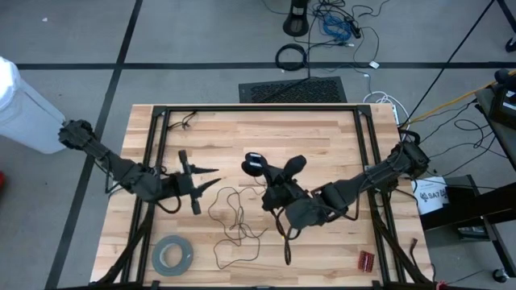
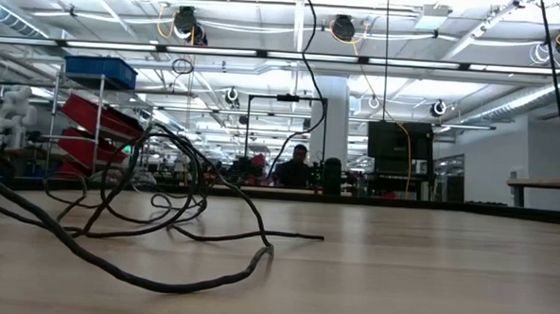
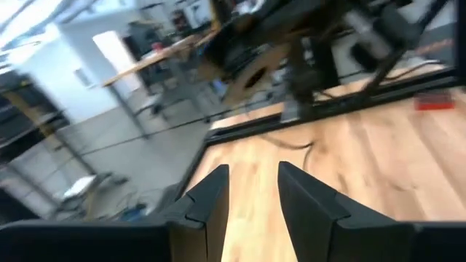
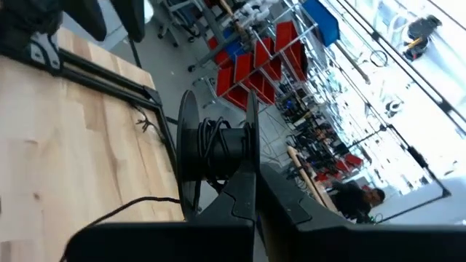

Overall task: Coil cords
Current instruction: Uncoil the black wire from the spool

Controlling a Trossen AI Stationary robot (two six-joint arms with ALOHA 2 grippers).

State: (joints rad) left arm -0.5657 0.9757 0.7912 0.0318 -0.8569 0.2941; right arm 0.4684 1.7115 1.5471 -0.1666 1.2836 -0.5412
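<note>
The cord is a thin dark wire (image 1: 230, 211) lying in loose loops on the middle of the wooden table; the low view shows these loops (image 2: 164, 204) at the left. One end is wound on a small black disc-shaped spool (image 4: 212, 151), held above the table by my right gripper (image 1: 260, 171), which is shut on it. My left gripper (image 1: 214, 177) hovers left of the loops. It points toward the right arm, open, with nothing between its fingers (image 3: 211, 200). My right gripper pinches the rim of one of the spool's flanges (image 4: 250, 156) between its two fingers. The fingers lie about level and reach in from the table's right side. The spool stands on edge, clear of the table, and the wire (image 4: 138, 204) trails slack from it to the tabletop.
A grey tape roll (image 1: 172, 254) lies near the front left. A small red block (image 1: 367, 260) sits at the front right. Black frame rails (image 1: 250, 109) border the table's far edge and both sides. People and shelves show in the room beyond.
</note>
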